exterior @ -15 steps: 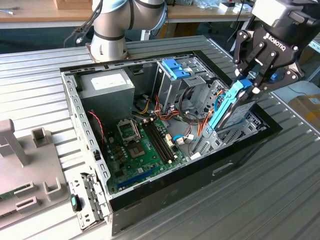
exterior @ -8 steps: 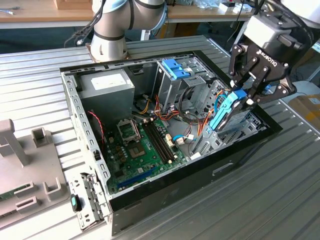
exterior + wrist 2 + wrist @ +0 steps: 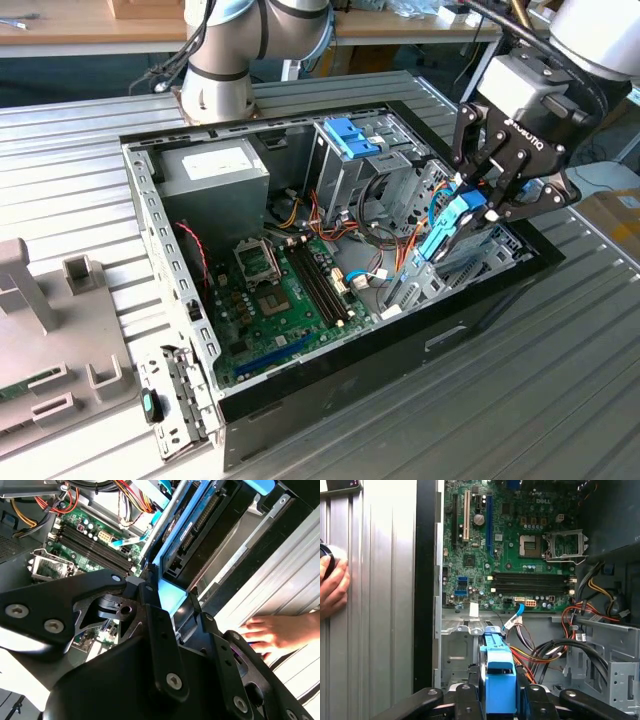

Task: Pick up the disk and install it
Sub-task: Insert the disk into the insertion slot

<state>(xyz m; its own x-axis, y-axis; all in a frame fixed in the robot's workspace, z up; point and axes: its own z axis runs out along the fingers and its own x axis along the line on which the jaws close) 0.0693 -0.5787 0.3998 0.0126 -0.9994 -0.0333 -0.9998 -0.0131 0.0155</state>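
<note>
My gripper (image 3: 480, 203) is shut on the disk (image 3: 452, 228), a flat drive in a light-blue plastic rail frame. It holds the disk tilted, edge down, over the drive bay (image 3: 440, 270) at the exterior view's right end of the open computer case (image 3: 330, 385). In the second wrist view the black fingers (image 3: 156, 630) clamp the blue frame, and the disk's (image 3: 195, 530) dark connector side points into the bay. In the first wrist view the blue frame (image 3: 499, 672) sits between the two fingers (image 3: 469, 696), just above the grey metal bay (image 3: 457, 652).
The motherboard (image 3: 290, 290) lies in the case's middle, with bundled cables (image 3: 400, 240) beside the bay. A metal cage with a blue clip (image 3: 350, 135) and a grey power supply (image 3: 215, 170) stand at the back. A person's hand (image 3: 280, 632) rests on the ribbed table near the case.
</note>
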